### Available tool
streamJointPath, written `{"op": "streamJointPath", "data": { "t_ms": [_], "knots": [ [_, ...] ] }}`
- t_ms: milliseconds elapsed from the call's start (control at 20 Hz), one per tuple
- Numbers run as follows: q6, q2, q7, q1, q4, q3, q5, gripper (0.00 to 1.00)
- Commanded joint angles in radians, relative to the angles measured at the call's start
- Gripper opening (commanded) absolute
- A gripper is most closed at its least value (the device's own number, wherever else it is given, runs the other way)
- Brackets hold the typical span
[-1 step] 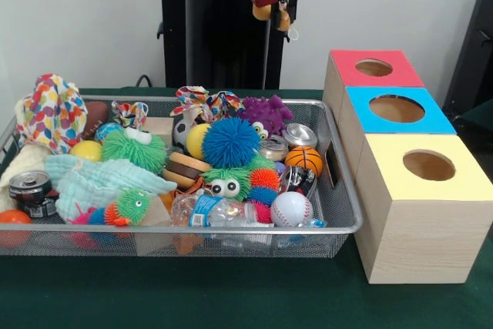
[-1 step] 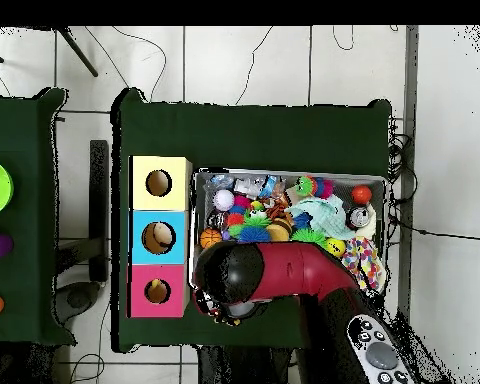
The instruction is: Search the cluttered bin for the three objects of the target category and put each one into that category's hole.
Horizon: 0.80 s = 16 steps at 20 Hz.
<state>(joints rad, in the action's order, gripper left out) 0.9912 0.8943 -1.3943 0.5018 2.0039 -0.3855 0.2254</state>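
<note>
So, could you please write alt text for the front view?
A wire mesh bin crammed with spiky rubber toys, balls and cans sits on a green table, beside three wooden boxes with round holes, topped red, blue and yellow. The robot's gripper hangs above.

Plain pale wall [image 1: 85, 21] behind, dark green cloth across the counter [image 1: 231, 294]. From above, a light tiled floor [image 2: 284, 65] with cables trailing, second green-covered table [image 2: 19, 130] alongside.
</note>
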Motion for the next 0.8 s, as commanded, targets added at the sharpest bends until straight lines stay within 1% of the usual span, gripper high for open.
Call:
{"op": "streamJointPath", "data": {
  "t_ms": [50, 500, 650, 800],
  "knots": [
    [-0.097, -0.003, -0.233, -0.020, 0.061, 0.062, -0.058, 0.00],
    [-0.132, -0.001, -0.251, -0.085, 0.078, 0.103, -0.120, 0.00],
    [-0.126, -0.003, -0.250, -0.100, 0.069, 0.123, -0.123, 0.00],
    [-0.139, 0.012, -0.241, -0.112, 0.091, 0.132, -0.151, 0.00]
  ]
}}
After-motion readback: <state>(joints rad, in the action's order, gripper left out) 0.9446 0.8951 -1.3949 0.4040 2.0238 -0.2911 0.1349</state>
